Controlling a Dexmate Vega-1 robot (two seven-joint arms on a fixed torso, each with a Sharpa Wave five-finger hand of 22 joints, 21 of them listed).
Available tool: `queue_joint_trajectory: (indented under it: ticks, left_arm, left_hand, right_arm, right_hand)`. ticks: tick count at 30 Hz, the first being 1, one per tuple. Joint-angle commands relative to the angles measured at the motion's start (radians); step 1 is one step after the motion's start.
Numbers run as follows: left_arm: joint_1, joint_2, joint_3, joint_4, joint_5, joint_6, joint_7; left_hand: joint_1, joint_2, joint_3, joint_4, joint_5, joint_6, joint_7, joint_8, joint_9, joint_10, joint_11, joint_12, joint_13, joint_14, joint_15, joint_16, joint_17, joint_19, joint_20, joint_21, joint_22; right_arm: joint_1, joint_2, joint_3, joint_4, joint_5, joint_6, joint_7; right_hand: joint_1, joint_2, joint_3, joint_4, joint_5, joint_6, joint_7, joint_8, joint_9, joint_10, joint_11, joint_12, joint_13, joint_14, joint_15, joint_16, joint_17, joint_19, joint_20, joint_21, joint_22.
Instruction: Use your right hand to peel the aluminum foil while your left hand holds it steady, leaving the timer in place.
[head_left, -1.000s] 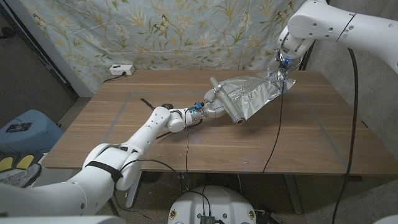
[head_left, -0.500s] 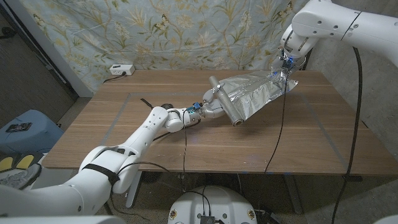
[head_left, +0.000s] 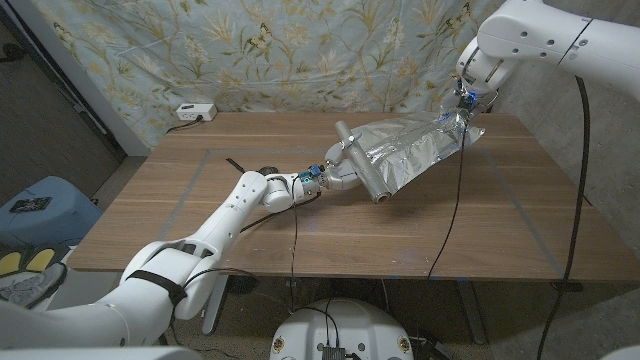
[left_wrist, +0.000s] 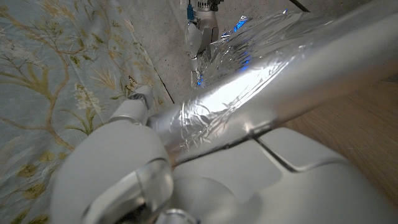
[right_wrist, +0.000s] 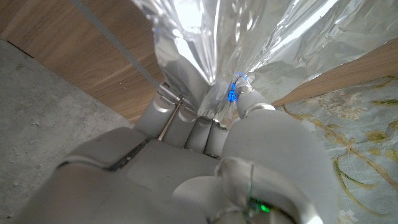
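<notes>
Aluminum foil (head_left: 405, 150) stretches from the foil roll (head_left: 362, 165) that our left hand (head_left: 338, 176) grasps to our right hand (head_left: 462, 112), pinching its far edge. We fear that pulling harder tears the sheet.

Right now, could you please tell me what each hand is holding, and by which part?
The left hand grips the silver aluminum foil roll around its tube; the right hand pinches the unrolled crinkled foil sheet's far end.

Aluminum foil roll (head_left: 364, 169) held diagonally above table centre, crinkled silver sheet (head_left: 415, 150) unrolled toward far right
</notes>
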Motion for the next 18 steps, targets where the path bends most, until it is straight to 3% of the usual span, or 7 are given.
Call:
queue_joint_trajectory:
  ticks: [1,18]
  left_arm:
    - [0.023,0.022,0.009,-0.051,-0.031,-0.001,0.019]
    - [0.031,0.075,0.018,-0.082,-0.059,0.019,0.014]
  left_hand:
    - [0.0,0.011,0.006,-0.002,0.002,0.008,-0.001,0.004,0.002,0.004,0.003,0.009,0.0,0.005,0.002,0.001,0.0,0.006,-0.001,0.001,0.0]
    - [0.0,0.013,0.007,-0.001,0.002,0.008,0.0,0.002,0.002,0.002,0.005,0.008,-0.002,0.003,0.003,0.002,0.0,0.005,0.002,-0.003,0.001]
  right_arm:
    - [-0.009,-0.029,0.021,-0.026,0.072,0.001,-0.082]
    - [-0.019,-0.022,0.034,-0.002,0.178,0.001,-0.204]
  right_hand:
    - [0.011,0.009,0.011,0.005,0.005,0.011,0.002,-0.007,0.005,0.0,-0.007,0.002,0.001,0.008,-0.001,-0.002,0.001,-0.001,0.001,0.008,0.004]
    - [0.015,0.009,0.015,0.004,0.005,0.011,0.001,-0.011,0.009,-0.002,-0.011,0.003,0.003,0.008,-0.002,-0.005,0.003,-0.004,0.001,0.013,0.004]
